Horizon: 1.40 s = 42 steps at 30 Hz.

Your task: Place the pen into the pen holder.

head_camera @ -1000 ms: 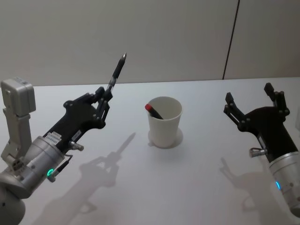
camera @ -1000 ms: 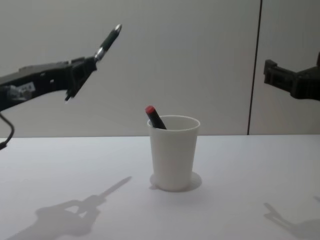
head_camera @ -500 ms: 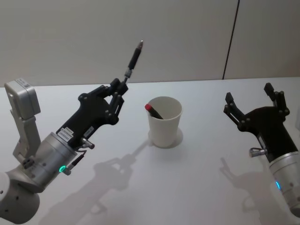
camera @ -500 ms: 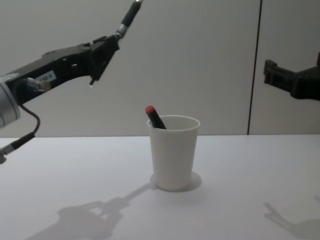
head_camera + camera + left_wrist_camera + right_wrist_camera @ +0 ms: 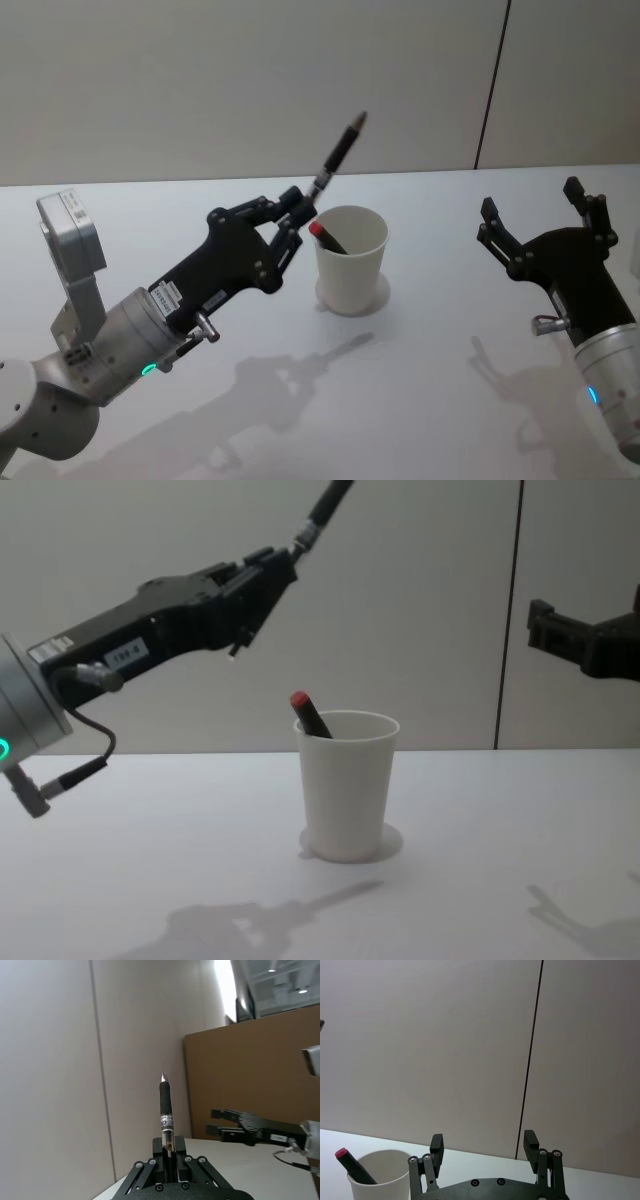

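Pen holder (image 5: 351, 262) centre; left claw (image 5: 300, 206) with pen (image 5: 338, 155) up-left; right claw (image 5: 532, 200) right.

The white desk (image 5: 420, 420) bears the pen holder (image 5: 351, 265), a plain white paper cup standing upright near its middle, with grey arm shadows (image 5: 290, 375) lying across the bare surface nearer the robot.

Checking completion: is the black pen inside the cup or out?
Out: the left tool holds the black pen tilted in the air, higher than the pen holder, where a red-capped marker sits.

Blk pen (image 5: 338, 152) tilted aloft nr holder (image 5: 352, 262)
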Tool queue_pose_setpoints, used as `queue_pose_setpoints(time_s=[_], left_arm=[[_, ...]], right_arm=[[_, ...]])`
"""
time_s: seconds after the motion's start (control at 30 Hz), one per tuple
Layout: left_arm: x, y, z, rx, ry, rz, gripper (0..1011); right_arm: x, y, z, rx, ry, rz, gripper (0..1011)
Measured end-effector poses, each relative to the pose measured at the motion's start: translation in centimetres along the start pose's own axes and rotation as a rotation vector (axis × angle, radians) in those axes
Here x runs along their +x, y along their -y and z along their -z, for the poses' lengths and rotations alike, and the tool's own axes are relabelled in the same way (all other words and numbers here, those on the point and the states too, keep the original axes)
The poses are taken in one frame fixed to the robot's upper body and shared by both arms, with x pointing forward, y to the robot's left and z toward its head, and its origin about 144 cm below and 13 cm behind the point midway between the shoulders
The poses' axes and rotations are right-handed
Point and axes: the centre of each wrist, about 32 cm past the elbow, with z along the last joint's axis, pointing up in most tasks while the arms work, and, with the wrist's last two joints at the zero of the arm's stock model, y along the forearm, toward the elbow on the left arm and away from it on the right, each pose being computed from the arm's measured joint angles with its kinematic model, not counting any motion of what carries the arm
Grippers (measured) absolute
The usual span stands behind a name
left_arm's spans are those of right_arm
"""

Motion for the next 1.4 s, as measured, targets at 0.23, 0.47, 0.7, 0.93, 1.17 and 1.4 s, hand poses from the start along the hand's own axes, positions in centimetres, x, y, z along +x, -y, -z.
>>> queue_pose_setpoints(time_s=[0.23, 0.47, 0.7, 0.93, 1.17, 1.4], left_arm=[[0.5, 0.1, 0.8, -0.014, 0.022, 0.09, 152], [0.8, 0.2, 1.2, -0.021, 0.036, 0.139, 152], [1.0, 0.3, 1.5, -0.024, 0.044, 0.168, 152], [1.1, 0.3, 1.6, -0.025, 0.048, 0.186, 152], [1.1, 0.3, 1.7, -0.026, 0.051, 0.195, 152], [1.2, 0.3, 1.7, -0.026, 0.053, 0.201, 152]], right_arm=[[0.0, 0.0, 0.0, 0.0, 0.0, 0.0, 1002], [0.0, 0.0, 0.0, 0.0, 0.0, 0.0, 1001], [0.0, 0.0, 0.0, 0.0, 0.0, 0.0, 1002], [0.1, 0.0, 0.0, 0.004, -0.003, -0.015, 1002], [0.3, 0.1, 0.0, 0.014, -0.021, -0.063, 1002], [0.7, 0.1, -0.1, 0.031, -0.057, -0.145, 1001]])
